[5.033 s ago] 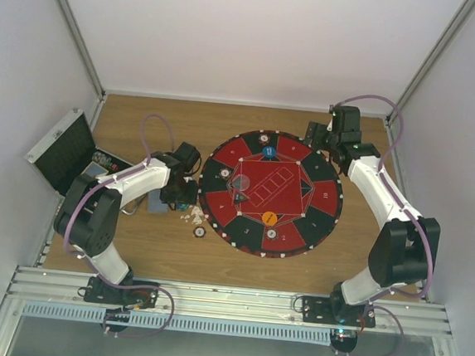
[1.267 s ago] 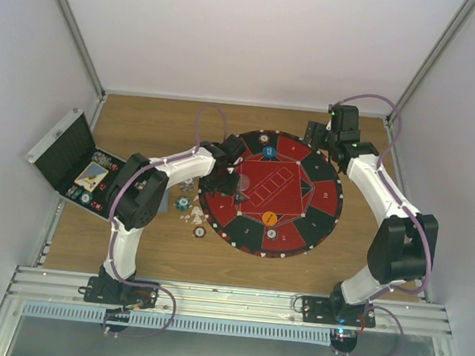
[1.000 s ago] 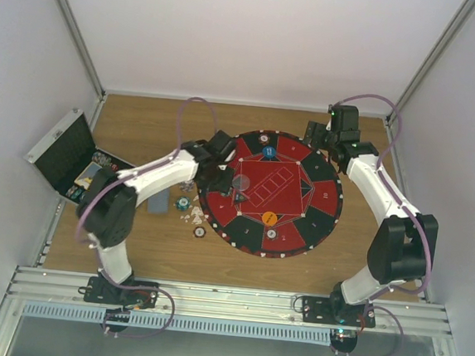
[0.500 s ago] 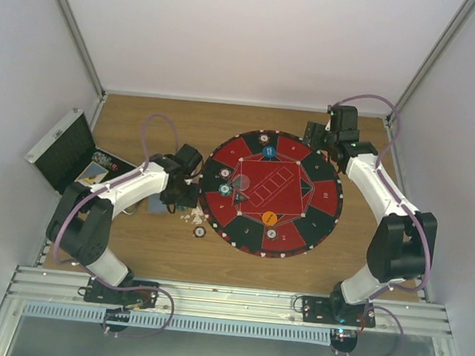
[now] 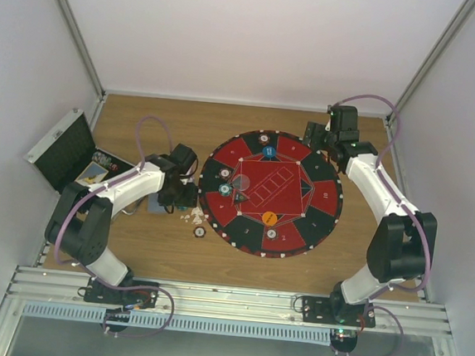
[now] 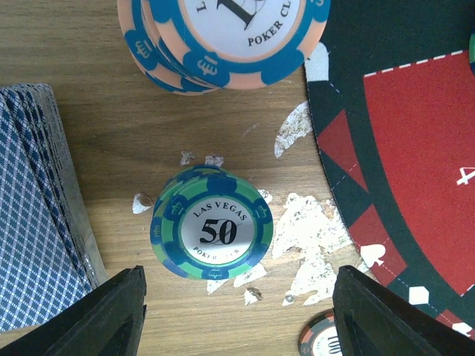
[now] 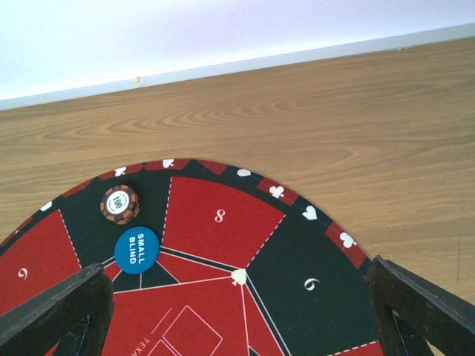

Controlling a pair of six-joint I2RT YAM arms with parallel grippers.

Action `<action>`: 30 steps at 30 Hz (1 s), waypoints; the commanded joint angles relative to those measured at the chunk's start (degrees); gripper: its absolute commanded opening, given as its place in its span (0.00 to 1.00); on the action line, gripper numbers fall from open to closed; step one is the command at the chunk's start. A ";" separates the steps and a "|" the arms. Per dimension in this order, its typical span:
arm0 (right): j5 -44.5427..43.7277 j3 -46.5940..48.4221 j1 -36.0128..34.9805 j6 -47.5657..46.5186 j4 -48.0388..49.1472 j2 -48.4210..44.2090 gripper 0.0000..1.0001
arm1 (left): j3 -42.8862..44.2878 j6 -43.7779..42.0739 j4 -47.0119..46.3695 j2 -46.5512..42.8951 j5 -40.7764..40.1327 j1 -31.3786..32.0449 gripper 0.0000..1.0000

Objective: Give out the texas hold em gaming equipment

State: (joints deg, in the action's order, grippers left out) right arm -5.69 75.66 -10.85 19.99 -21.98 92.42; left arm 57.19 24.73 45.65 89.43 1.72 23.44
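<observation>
Green-and-blue chip stack (image 6: 213, 232) lies on the desk (image 6: 111, 126) just ahead of the left pincer (image 6: 239, 297), centred between its spread fingers — untouched — the right pincer (image 7: 237, 271), likewise spread, well apart.

Chip stack (image 6: 212, 232) between cards (image 6: 33, 215) and mat (image 6: 401, 148)

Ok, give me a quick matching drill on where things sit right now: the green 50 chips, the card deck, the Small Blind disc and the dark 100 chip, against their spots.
Things:
1. green 50 chips
2. card deck
3. Small Blind disc
4. dark 100 chip

Places:
A. on the mat, dark wedge, by the rim
B. on the table, far left in the left wrist view
C. on the table, between deck and mat
D. on the mat, same dark wedge, nearer the centre

Pairs: 1-C, 2-B, 3-D, 4-A
</observation>
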 commanded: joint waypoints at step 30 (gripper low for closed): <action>-0.72 1.77 0.50 0.09 0.35 0.79 0.94 | -0.50 6.72 -3.99 4.99 -0.08 -1.51 0.71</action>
State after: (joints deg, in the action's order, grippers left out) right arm -5.72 75.90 -10.85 20.01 -22.00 92.49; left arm 56.55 30.74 43.72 93.30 1.87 22.61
